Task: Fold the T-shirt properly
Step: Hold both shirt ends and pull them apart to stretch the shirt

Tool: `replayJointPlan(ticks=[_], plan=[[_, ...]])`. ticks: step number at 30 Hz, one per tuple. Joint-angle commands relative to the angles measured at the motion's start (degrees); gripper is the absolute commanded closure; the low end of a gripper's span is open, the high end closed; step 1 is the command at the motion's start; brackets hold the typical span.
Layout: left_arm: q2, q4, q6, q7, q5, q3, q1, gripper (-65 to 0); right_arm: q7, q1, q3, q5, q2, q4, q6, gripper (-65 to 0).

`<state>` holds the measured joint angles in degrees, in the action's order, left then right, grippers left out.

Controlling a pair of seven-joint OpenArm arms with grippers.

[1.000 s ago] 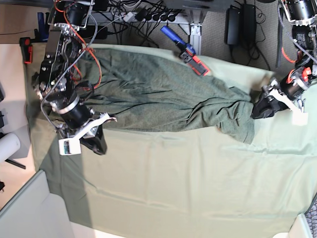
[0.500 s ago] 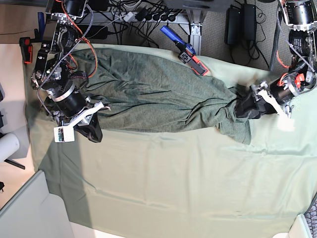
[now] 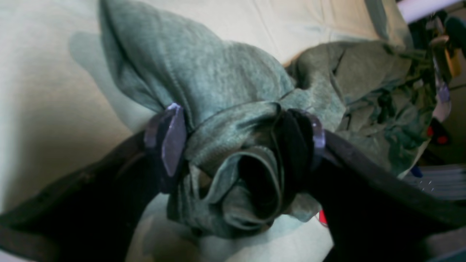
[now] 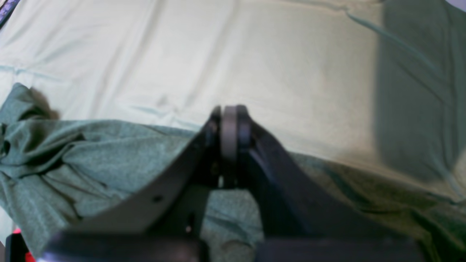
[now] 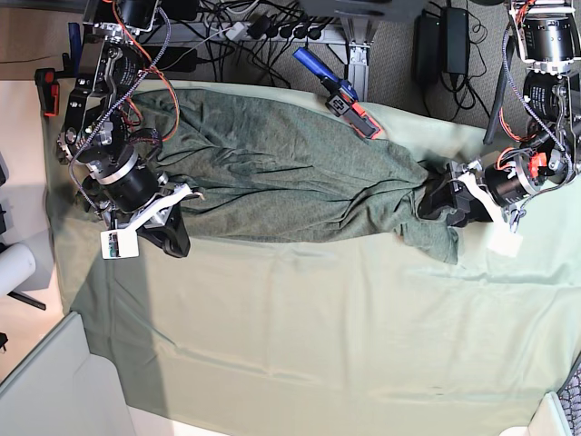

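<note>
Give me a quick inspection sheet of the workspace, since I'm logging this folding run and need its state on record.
Surface: pale green table cloth, wrinkled, covering the table.
Job's things: T-shirt lies stretched and rumpled across the far half, not yet folded.
Clutter: a blue and red tool rests at the far edge by the shirt.
Grippers: left gripper stands wide, with a bunch of shirt fabric between its fingers; right gripper is shut over the shirt's other end, and whether it pinches fabric cannot be told.
Cables: black leads and a power strip behind the table; orange wires on the right arm.
Surroundings: carpet, power bricks.
</note>
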<state>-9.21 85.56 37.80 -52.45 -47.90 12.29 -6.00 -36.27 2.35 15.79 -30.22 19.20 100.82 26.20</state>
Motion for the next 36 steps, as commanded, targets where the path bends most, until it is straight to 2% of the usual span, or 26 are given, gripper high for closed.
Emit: replayJointPlan(ticks=[1, 10, 13, 19, 20, 21, 24, 25, 26, 30, 36], plan=[[-0.3, 0.7, 0.9, 1.2, -0.7, -0.1, 0.7, -44.4, 1.3, -0.7, 0.5, -0.9, 0.7, 0.9, 0.4, 0.0], [-0.3, 0.7, -0.7, 1.2, 1.7, -1.6, 0.7, -44.3, 1.2, -0.7, 0.5, -0.9, 0.7, 0.9, 0.4, 0.0], [-0.3, 0.7, -0.7, 1.2, 2.1, -4.7, 0.4, -44.2, 1.2, -0.7, 0.5, -0.9, 0.7, 0.9, 0.4, 0.0], [-0.3, 0.7, -0.7, 3.1, 8.7, -12.8, 0.3, -43.7, 0.5, -0.7, 0.5, -0.9, 0.6, 0.9, 0.4, 0.0], [-0.3, 0.7, -0.7, 3.8, 9.3, -13.3, 0.3, -40.9, 0.3, -0.7, 0.4, -0.9, 0.6, 0.9, 0.4, 0.0], [-0.3, 0.7, -0.7, 4.5, 9.6, -13.6, 0.3, -35.3, 0.2, -0.7, 0.4, -0.9, 0.6, 0.9, 0.4, 0.0], [-0.3, 0.7, -0.7, 7.2, 11.0, -13.4, 0.3, -9.6, 0.2, -0.7, 0.5, -0.9, 0.6, 0.9, 0.4, 0.0], [-0.3, 0.7, -0.7, 8.2, 12.1, -13.4, 0.3, -3.0, 0.2, -0.7, 0.4, -0.9, 0.6, 0.9, 0.4, 0.0], [-0.3, 0.7, -0.7, 9.0, 13.4, -13.3, 0.3, 0.0, 0.2, -0.7, 0.4, -0.9, 0.6, 0.9, 0.4, 0.0], [-0.3, 0.7, -0.7, 9.2, 16.0, -11.9, 0.8, 0.0, 0.2, -0.7, 0.5, -0.9, 0.6, 0.9, 0.4, 0.0], [-0.3, 0.7, -0.7, 10.2, 16.0, -2.2, 3.5, 0.0, 0.2, -0.7, 0.5, -0.8, 0.7, 0.9, 0.4, 0.0]])
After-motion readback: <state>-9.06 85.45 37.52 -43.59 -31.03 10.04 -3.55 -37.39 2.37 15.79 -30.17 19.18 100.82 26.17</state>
